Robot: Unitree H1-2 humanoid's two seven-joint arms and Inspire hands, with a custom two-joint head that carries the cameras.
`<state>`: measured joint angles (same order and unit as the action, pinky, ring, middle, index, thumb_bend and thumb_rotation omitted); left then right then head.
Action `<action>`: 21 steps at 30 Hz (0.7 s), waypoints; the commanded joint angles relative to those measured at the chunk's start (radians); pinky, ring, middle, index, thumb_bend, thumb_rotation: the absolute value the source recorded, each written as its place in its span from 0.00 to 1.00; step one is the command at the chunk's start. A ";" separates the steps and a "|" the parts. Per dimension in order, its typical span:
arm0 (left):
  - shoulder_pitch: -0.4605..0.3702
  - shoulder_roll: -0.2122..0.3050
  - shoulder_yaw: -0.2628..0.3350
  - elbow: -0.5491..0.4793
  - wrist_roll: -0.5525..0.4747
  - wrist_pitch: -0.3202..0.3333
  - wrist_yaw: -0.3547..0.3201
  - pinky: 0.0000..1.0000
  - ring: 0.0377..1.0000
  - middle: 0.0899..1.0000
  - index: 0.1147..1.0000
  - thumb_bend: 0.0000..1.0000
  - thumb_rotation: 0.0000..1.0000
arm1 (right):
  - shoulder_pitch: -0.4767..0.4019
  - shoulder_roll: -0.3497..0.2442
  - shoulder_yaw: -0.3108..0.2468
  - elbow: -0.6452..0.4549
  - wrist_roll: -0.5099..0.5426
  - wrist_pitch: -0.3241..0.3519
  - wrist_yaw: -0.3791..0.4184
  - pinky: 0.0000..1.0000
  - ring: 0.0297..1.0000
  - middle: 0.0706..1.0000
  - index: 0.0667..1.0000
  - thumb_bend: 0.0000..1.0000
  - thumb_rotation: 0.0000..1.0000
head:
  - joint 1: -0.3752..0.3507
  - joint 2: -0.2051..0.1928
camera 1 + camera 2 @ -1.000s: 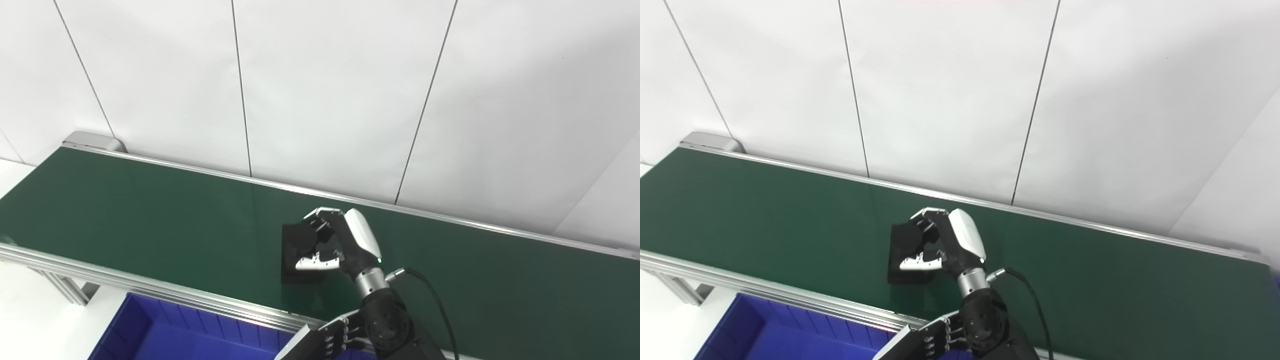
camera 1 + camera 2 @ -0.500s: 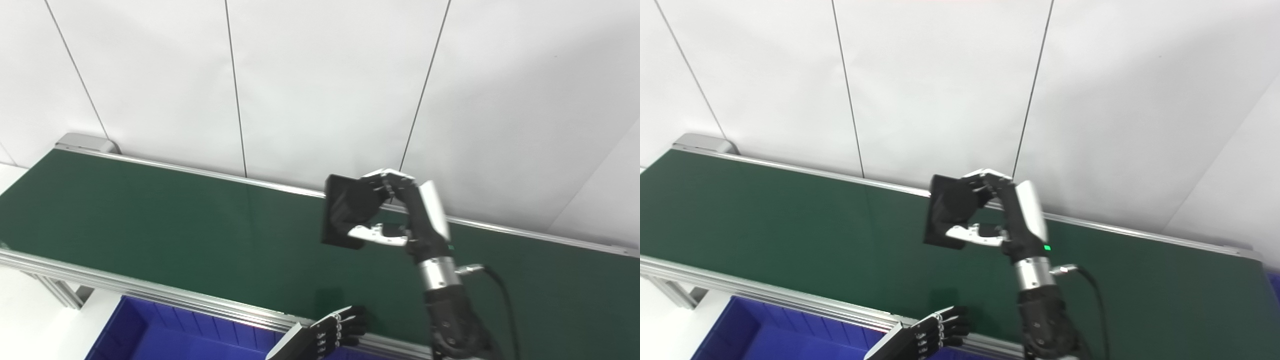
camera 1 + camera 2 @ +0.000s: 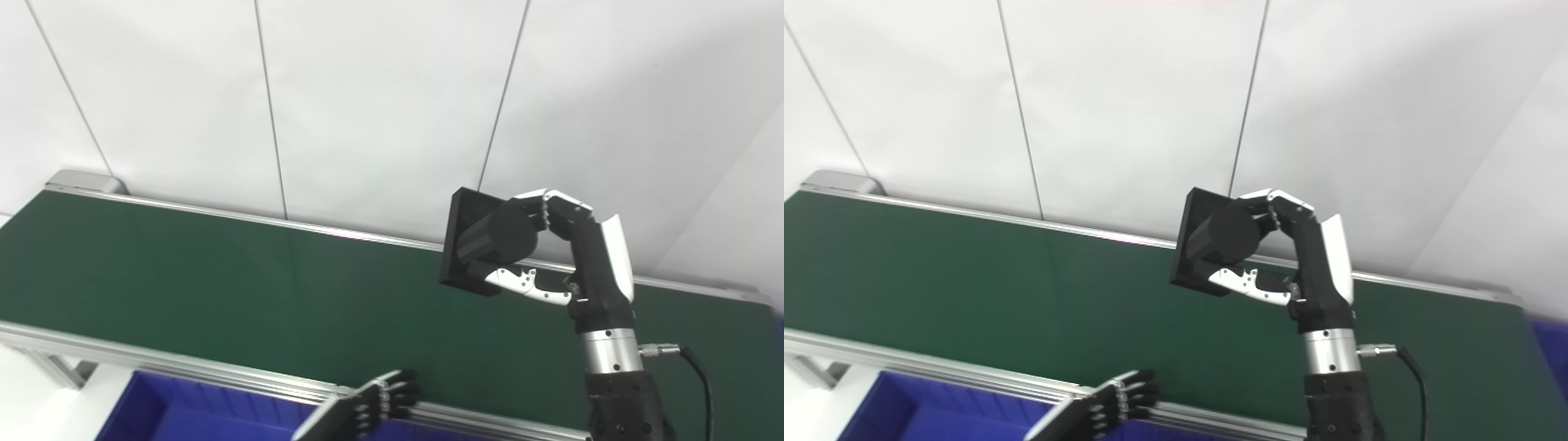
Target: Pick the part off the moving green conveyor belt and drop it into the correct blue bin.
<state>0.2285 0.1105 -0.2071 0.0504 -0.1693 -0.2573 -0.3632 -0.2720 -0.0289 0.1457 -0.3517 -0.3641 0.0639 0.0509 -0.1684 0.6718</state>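
My right hand (image 3: 569,257) is shut on a black part (image 3: 484,242), a short cylinder on a square plate, and holds it up in the air above the far side of the green conveyor belt (image 3: 214,282). The part shows in the right eye view too (image 3: 1216,242). My left hand (image 3: 373,407) is low at the belt's near rail, fingers stretched out flat, holding nothing. A blue bin (image 3: 159,416) lies below the near rail at the lower left.
A silver rail (image 3: 184,370) runs along the belt's near edge and another along the far edge. A white panelled wall (image 3: 367,110) stands right behind the belt. A bit of blue (image 3: 1549,343) shows past the belt's right end.
My right hand has lifted the black part off the belt and carried it up and to the right. The camera has also shifted rightward. My left hand stays low by the near rail.
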 commanded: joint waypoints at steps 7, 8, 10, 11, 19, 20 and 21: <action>-0.008 0.045 0.035 -0.037 -0.063 -0.032 -0.044 0.86 0.86 0.87 0.88 0.95 0.15 | 0.086 0.001 -0.039 -0.167 -0.052 0.052 -0.008 0.38 0.41 0.46 0.47 0.52 0.00 | -0.107 0.041; -0.010 0.052 0.040 -0.036 -0.070 -0.033 -0.050 0.86 0.86 0.87 0.88 0.95 0.15 | 0.110 0.002 -0.043 -0.184 -0.054 0.052 -0.010 0.37 0.41 0.46 0.47 0.52 0.00 | -0.137 0.055; -0.014 0.064 0.048 -0.035 -0.080 -0.036 -0.060 0.85 0.86 0.87 0.88 0.95 0.15 | 0.149 0.006 -0.050 -0.211 -0.055 0.054 -0.012 0.38 0.41 0.46 0.47 0.52 0.00 | -0.163 0.068; -0.016 0.069 0.051 -0.035 -0.085 -0.037 -0.064 0.86 0.86 0.87 0.88 0.95 0.14 | 0.164 0.009 -0.053 -0.222 -0.056 0.056 -0.013 0.38 0.41 0.46 0.47 0.52 0.00 | -0.167 0.071; -0.019 0.101 0.081 -0.063 -0.129 -0.005 -0.088 0.85 0.86 0.86 0.87 0.96 0.15 | 0.347 0.052 -0.088 -0.308 -0.081 0.044 -0.060 0.42 0.45 0.47 0.44 0.52 0.00 | -0.246 0.129; -0.018 0.102 0.083 -0.067 -0.133 0.001 -0.088 0.85 0.86 0.86 0.87 0.96 0.15 | 0.366 0.058 -0.091 -0.312 -0.082 0.036 -0.067 0.42 0.45 0.47 0.44 0.52 0.00 | -0.246 0.129; -0.018 0.105 0.086 -0.073 -0.138 0.007 -0.089 0.85 0.86 0.86 0.87 0.97 0.15 | 0.390 0.062 -0.093 -0.314 -0.088 0.027 -0.075 0.42 0.45 0.47 0.44 0.52 0.00 | -0.257 0.138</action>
<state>0.2218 0.2062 -0.1281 0.0105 -0.2860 -0.2468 -0.4402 0.1149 0.0200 0.0560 -0.6292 -0.4489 0.1245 0.0040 -0.4263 0.8083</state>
